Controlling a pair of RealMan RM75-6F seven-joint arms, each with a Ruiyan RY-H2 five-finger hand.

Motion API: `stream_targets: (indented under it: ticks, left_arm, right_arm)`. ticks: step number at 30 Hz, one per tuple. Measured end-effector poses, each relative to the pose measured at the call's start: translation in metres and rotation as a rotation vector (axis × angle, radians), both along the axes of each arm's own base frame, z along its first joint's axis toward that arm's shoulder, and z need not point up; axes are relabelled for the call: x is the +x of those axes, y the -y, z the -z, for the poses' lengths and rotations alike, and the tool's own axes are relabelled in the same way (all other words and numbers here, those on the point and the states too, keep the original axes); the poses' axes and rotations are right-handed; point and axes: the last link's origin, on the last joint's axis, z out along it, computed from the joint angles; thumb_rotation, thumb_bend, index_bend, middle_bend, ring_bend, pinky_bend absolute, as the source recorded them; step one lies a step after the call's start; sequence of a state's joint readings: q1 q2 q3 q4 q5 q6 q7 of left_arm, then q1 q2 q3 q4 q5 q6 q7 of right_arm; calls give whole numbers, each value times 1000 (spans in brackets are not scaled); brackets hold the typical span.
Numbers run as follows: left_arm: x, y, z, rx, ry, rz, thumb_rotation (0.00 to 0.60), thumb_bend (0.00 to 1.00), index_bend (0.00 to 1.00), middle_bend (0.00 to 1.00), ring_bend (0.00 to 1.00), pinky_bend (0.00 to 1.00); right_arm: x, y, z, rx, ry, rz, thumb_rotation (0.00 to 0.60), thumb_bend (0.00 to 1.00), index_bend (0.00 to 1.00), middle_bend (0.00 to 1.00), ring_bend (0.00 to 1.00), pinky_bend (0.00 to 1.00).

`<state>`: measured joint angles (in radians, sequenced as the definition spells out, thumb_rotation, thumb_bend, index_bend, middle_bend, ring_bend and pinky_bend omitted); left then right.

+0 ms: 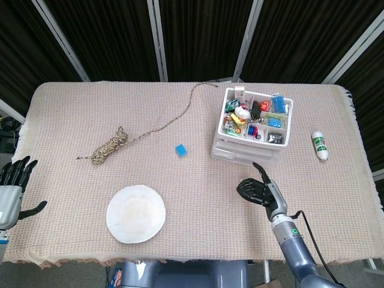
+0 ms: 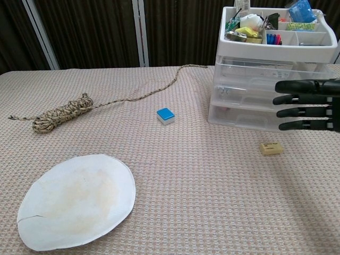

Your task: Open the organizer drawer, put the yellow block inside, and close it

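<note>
- A counter (image 1: 180, 198) under a beige woven cloth stands before dark curtains.
- The right hand (image 2: 313, 105) hovers with its fingers (image 2: 294, 99) extended, apart and holding nothing, in front of the organizer's drawers and clear of them.
- Just below that hand the yellow block (image 2: 271, 147) lies on the cloth, near the organizer (image 2: 265, 79), whose clear drawers all look closed.
- The left hand (image 1: 12, 186) waits at the counter's far left edge, fingers spread and empty.
- Further off lie a blue block (image 1: 180, 150), a white plate (image 1: 136, 213), a coiled rope (image 1: 111, 145) and a small white bottle (image 1: 319, 145).
- Judged step: the drawer appears not yet opened; next the right hand needs to reach a drawer front and pull it toward the robot.
</note>
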<state>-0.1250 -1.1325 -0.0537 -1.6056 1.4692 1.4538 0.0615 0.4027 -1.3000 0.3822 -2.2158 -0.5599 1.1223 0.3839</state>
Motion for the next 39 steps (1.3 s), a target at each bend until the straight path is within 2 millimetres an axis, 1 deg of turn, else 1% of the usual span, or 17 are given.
stream_targets:
  ticks: [5,11,16,20,23,29,39]
  left_arm:
    - [0,-1,-1,14,19,13,600,207,21,0,0,0]
    - [0,0,0,26,9,42,600,208,19,0,0,0]
    - [0,-1,0,30,5,53,600,206,17,0,0,0]
    - [0,0,0,31,5,56,600,207,17,0,0,0]
    - [0,0,0,31,8,56,600,207,17,0,0,0]
    - [0,0,0,26,13,56,600,206,17,0,0,0]
    - [0,-1,0,23,19,54,600,207,17,0,0,0]
  right_arm:
    - [-2,-5,-13,-120,-238,-101,600,156,24,488,440,423]
    - [1,-10,-24,-232,-514,-187,600,155,33,486,440,422]
    - [3,-9,-28,-254,-671,-230,600,155,82,485,440,422]
    - [2,-5,-30,-238,-787,-253,600,155,96,485,440,422]
    - [2,-2,-30,-216,-854,-265,600,156,112,486,440,422]
    - [2,7,-29,-167,-933,-266,600,156,150,486,440,423]
    - [4,25,-30,-147,-980,-244,600,157,196,485,442,422]
